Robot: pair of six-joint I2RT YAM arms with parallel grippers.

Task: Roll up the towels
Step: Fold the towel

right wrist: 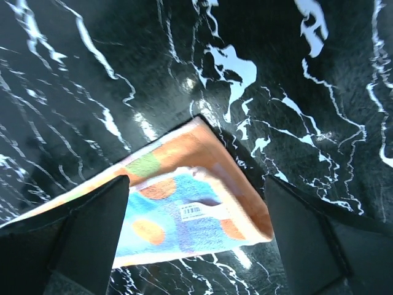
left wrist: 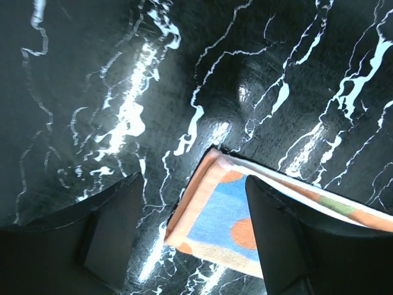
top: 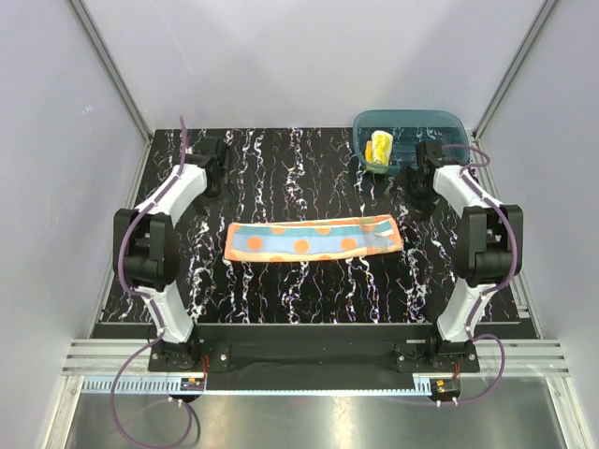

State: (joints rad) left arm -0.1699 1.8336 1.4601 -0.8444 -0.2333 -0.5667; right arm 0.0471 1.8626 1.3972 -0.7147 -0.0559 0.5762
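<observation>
Glossy table point(top: 281, 178) — marbled, cloth towel point(top: 314, 240) (matt)

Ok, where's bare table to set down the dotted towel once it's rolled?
Free: the table strip between the dotted towel and the near edge, and the far middle between left gripper and teal tub. Crowded: far right, where the right gripper hangs beside the tub holding the yellow towel.

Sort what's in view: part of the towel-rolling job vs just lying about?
Job: orange polka-dot towel, a flat strip mid-table; yellow towel, bundled up at far right.
Lying about: teal plastic tub holding the yellow one; black marbled table.
</observation>
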